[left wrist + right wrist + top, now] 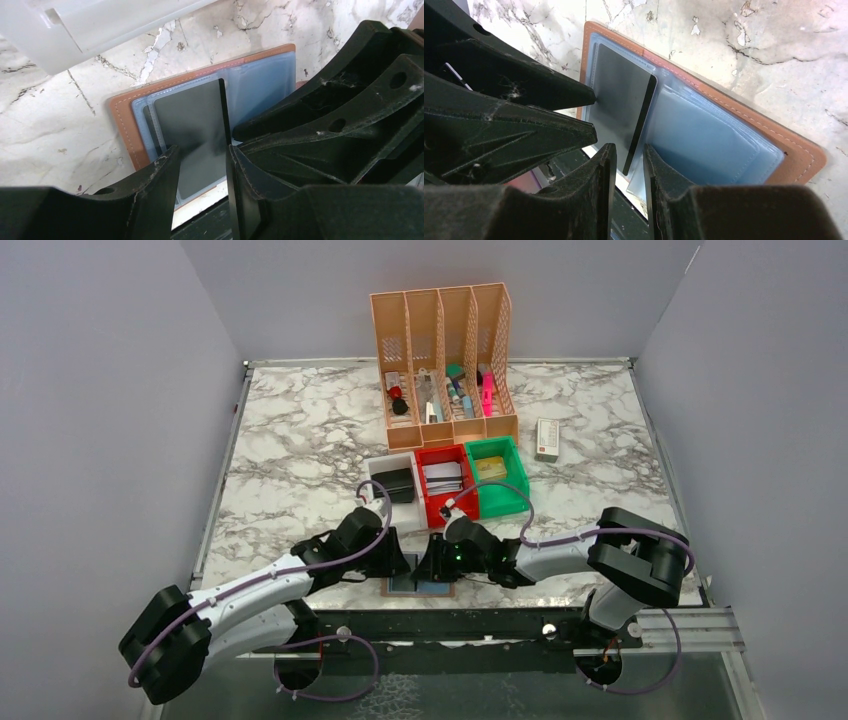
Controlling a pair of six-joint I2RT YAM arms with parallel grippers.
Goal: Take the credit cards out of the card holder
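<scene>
Top external view: marble table point(300, 440), orange file organizer point(445, 360) at far side. Left gripper point(201, 152) and right gripper point(629, 150) meeting at near edge, centre, over open tan card holder point(804, 155), lying flat, blue pockets up. Left jaws partly apart above dark credit card point(195, 130). Right jaws narrow, astride its raised edge; grip undeterminable.

Two end effectors: one left end effector point(200, 150), one right end effector point(629, 147). One tan card holder point(122, 130), with one dark card point(192, 120) clearly visible. Behind the card holder: one white bin point(375, 468), one red bin point(438, 510), one green bin point(503, 502), one four-slot organiser point(445, 310), one small white box point(547, 439).
</scene>
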